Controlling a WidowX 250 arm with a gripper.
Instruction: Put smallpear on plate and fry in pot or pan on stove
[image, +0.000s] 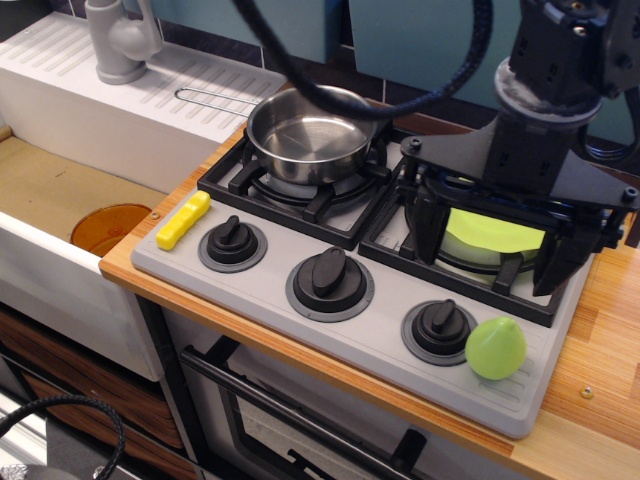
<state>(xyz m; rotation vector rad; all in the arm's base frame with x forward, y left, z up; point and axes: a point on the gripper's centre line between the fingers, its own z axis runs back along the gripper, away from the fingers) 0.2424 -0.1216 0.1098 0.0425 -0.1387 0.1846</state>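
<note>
pear (496, 348) on stove (300, 320) front right corner, beside right knob (440, 328), tip up | fry (183, 220) at front left edge, long axis toward pot (308, 135) on left burner | plate (490, 238) on right burner | fingers (492, 245) spread wide, released, straddling plate

The pot (308, 137) is polished metal, mirror-bright inside. At its 7 o'clock the fry (183, 221) is ridged yellow plastic with a slight sheen. The stove (345, 330) top is matt grey plastic; its knobs (329, 279) and grates (290, 192) are black, semi-gloss. At 4 o'clock from the pot, the plate (490, 237) is smooth lime-green plastic, and the smallpear (496, 348) is glossy light-green plastic. The counter (600, 340) is grained wood, lightly satin
</note>
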